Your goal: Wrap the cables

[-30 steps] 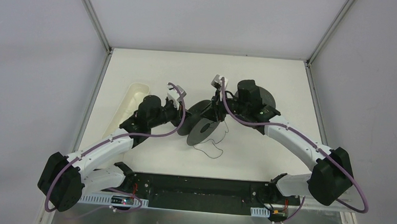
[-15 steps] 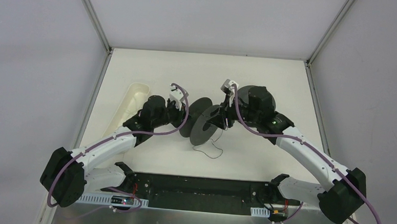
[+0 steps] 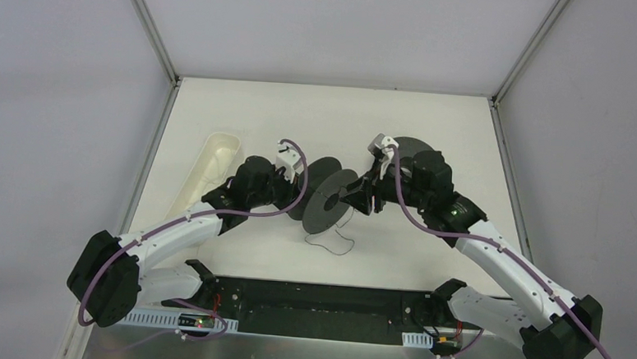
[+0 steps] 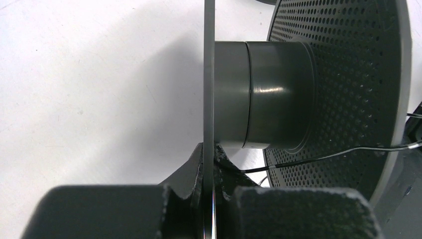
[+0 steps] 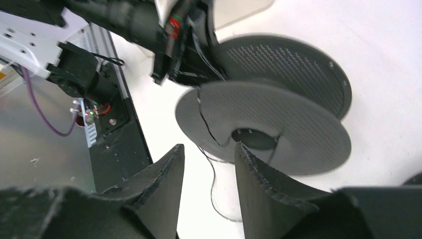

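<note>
1. My left hand (image 4: 209, 196) pinched the spool (image 4: 278, 94) flange.
2. My right hand (image 5: 206, 162) hung part open, gripping nothing, at spool's 3 o'clock.
3. Cable (image 3: 331, 246) trailed from spool onto desk (image 3: 245, 110), 6 o'clock.

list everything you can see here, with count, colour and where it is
spool: one, dark grey, mid-table
cable: one, thin and dark, runs from spool to a loose loop on the table in front
disc: one, black, right of spool and farther back, partly hidden
tray: one, cream, far left of table
table: one, white
left gripper: black, shut on a spool flange edge
right gripper: black, open, by the other flange
</note>
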Controlling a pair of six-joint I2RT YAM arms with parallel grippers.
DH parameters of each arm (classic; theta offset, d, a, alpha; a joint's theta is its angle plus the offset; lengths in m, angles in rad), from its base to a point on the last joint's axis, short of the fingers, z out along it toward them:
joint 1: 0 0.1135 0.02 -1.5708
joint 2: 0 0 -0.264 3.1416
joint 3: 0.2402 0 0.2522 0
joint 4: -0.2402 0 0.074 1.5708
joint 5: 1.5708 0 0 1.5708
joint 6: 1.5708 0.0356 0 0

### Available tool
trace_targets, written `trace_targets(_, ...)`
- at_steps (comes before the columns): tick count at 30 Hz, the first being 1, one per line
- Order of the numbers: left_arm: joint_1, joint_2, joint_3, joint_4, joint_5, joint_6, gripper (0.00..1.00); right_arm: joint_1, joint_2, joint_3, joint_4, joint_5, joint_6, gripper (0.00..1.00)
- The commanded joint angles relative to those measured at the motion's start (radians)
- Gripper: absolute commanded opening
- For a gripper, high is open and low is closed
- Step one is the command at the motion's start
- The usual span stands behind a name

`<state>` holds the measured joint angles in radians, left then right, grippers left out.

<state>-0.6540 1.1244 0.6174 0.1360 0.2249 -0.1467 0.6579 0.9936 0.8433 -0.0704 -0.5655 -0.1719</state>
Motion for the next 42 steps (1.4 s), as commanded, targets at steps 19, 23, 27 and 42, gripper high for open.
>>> trace_targets(19,-0.007,-0.126,0.161,-0.241,-0.096,-0.075,0.00,0.000,0.076,-0.316,0.463,0.117,0.144,0.50)
trace_targets(23,-0.007,-0.153,0.168,-0.252,-0.109,-0.073,0.00,0.000,0.154,-0.325,0.539,0.111,0.181,0.48)
trace_targets(27,-0.005,-0.182,0.198,-0.311,-0.104,-0.075,0.00,0.000,0.162,-0.310,0.538,0.221,0.201,0.14)
trace_targets(42,0.059,-0.232,0.339,-0.712,0.101,0.031,0.00,-0.167,0.178,-0.110,0.303,0.448,0.199,0.00)
